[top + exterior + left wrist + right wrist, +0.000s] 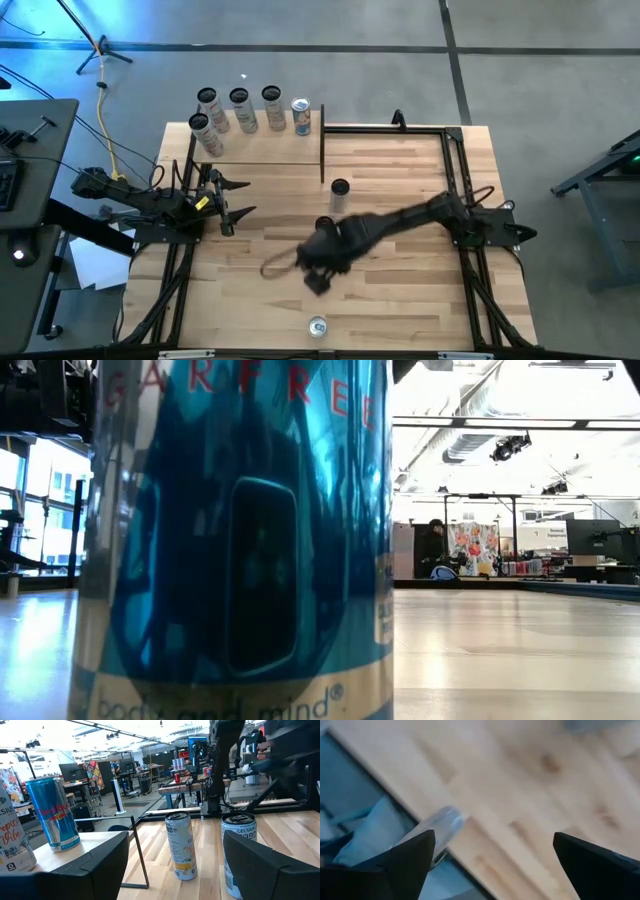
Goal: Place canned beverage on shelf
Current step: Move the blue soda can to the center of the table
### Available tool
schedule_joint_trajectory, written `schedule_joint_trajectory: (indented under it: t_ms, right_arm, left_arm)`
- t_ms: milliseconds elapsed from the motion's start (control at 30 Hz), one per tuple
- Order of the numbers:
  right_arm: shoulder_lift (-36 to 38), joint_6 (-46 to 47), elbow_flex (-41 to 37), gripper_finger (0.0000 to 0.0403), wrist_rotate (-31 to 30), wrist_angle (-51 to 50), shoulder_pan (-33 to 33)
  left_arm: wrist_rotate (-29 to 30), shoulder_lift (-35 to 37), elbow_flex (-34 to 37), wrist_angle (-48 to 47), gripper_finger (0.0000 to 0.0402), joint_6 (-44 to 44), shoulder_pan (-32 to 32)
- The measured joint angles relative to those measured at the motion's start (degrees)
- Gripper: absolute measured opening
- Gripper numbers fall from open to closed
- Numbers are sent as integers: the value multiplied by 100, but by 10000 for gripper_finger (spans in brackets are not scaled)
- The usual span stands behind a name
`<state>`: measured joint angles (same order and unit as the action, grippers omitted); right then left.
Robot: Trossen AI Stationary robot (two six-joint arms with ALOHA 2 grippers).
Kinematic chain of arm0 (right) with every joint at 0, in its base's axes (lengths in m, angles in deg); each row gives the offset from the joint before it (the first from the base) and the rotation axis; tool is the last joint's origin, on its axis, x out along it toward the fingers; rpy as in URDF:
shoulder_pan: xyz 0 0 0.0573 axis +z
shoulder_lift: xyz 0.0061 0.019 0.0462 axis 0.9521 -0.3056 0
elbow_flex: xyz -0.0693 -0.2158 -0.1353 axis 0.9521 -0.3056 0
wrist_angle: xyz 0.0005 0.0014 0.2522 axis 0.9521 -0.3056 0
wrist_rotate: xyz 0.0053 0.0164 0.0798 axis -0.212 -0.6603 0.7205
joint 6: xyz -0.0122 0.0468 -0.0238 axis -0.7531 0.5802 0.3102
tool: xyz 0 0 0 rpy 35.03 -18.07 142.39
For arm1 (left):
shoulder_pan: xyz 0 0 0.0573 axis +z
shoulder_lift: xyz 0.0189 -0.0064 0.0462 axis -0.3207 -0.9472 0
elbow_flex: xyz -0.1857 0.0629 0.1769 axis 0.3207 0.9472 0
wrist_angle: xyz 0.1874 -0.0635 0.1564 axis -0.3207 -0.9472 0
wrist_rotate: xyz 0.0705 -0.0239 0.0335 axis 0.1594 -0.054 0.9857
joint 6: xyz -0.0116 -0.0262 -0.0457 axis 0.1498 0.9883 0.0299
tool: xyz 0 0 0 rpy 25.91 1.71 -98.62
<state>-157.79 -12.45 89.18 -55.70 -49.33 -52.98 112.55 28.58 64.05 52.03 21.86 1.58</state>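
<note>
The left gripper [236, 200] waits at the table's left edge, fingers apart and empty, beside the shelf [265, 147], which carries 5 cans [238, 110]. 2 cans stand mid-table, another [318, 326] near the front edge. The right gripper [316, 280] hangs between them, fingers wide apart, holding nothing

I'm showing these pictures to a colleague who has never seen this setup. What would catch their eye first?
Probably the row of five cans lined up on the small pale shelf at the table's far left corner. Next, the right arm stretched across the middle of the table, its tool open and empty, with two cans standing just beyond it. In the low view, a blue can at the near edge fills nearly half the picture.
</note>
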Motion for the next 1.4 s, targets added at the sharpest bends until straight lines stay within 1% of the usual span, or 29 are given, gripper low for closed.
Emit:
schedule_joint_trajectory:
  t_ms: [100,200,300,467,633,833,1000,1100,1300,1400]
  right_arm:
    - [0,80,-4,392,-118,456,375]
    - [-30,61,-4,392,-376,836,707]
    - [-103,-360,-7,392,-613,1077,957]
    - [-164,-944,-7,392,-803,1542,1122]
    - [-249,-1646,-7,392,-879,1653,1126]
    - [-562,-2510,-9,392,-573,1747,1089]
    - [-843,-3604,-10,392,-120,1765,1130]
    - [-878,-4079,-11,392,-132,1733,1182]
    - [-876,-4370,-11,392,-162,1815,1201]
    - [-876,-4323,-11,392,-179,1880,1216]
  left_arm:
    - [-1,0,0,-2,294,0,1]
    - [-2,-2,0,-3,294,0,2]
    - [0,-1,0,-2,294,0,2]
    - [-2,-2,0,-2,294,-2,2]
    - [0,-2,0,-20,294,0,1]
    - [0,-2,0,-42,294,0,2]
    - [0,-15,-1,-107,294,2,1]
    - [0,-17,-2,-133,294,0,0]
    - [-2,-15,-1,-133,294,1,0]
    - [-2,-17,-2,-133,294,0,0]
